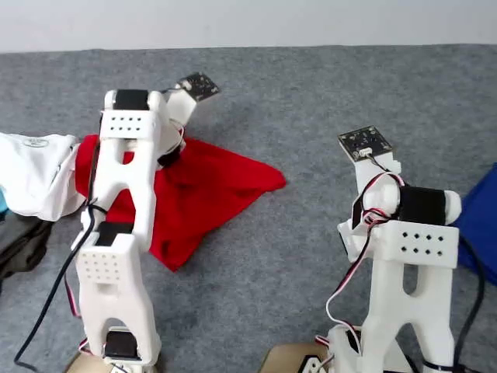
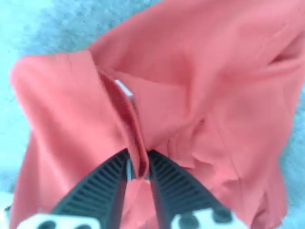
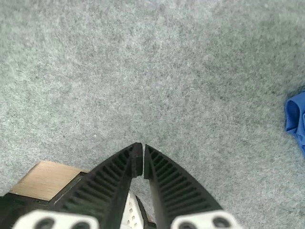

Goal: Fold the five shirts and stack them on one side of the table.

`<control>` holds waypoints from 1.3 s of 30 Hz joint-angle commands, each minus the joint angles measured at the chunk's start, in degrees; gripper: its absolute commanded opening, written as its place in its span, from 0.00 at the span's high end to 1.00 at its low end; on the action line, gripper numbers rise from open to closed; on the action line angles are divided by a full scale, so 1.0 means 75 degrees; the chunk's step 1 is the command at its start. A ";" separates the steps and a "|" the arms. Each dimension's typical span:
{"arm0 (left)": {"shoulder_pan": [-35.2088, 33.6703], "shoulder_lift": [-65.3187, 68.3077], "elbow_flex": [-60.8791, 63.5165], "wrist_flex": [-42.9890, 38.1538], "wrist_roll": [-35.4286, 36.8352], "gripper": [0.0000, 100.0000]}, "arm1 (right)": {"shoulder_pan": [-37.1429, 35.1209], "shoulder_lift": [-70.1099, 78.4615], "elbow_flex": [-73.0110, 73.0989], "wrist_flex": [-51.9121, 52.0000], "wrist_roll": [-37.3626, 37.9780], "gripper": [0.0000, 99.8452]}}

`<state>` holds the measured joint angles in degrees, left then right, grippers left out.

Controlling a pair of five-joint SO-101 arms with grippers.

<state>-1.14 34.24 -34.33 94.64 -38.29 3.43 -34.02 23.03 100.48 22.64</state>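
Note:
A red shirt (image 1: 203, 194) lies crumpled on the grey table at the left of centre. My left gripper (image 2: 137, 168) is shut on a raised fold of this red shirt (image 2: 200, 81), near its collar with a small white tag (image 2: 125, 89). In the high view the left arm (image 1: 124, 194) stands over the shirt's left part. My right gripper (image 3: 143, 160) is shut with nothing in it, hanging over bare grey table. The right arm (image 1: 408, 249) stands at the right, apart from the red shirt.
A white shirt (image 1: 31, 171) lies at the left edge, touching the red one, with dark cloth (image 1: 19, 241) below it. A blue shirt (image 1: 477, 217) lies at the right edge, its corner (image 3: 295, 119) seen from the right wrist. A grey table (image 1: 326, 109) stretches between the arms.

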 commanded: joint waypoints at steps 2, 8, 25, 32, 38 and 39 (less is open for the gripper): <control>0.0047 -0.1008 -0.0311 0.0527 0.0035 1.00 | -0.0053 -0.0182 -0.0047 0.0311 -0.0082 0.99; 0.0457 -0.2040 -0.0275 0.0703 0.0785 1.00 | -0.0064 -0.0182 -0.0047 0.0311 -0.0070 0.99; 0.3036 -0.2297 -0.0264 0.0656 0.3763 0.88 | -0.0076 -0.0193 -0.0047 0.0299 -0.0035 0.99; 0.2649 -0.2028 0.0240 0.0785 0.2872 0.81 | -0.0076 -0.0182 -0.0047 0.0299 -0.0035 0.99; 0.2684 -0.1899 0.1155 0.0621 0.2239 0.81 | -0.0064 -0.0182 -0.0047 0.0299 -0.0035 0.99; 0.2731 -0.1829 0.1354 0.0492 0.2204 0.81 | -0.0064 -0.0182 -0.0047 0.0299 -0.0035 0.99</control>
<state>18.46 20.35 -26.68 99.03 -20.00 3.34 -34.02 23.03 100.48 22.64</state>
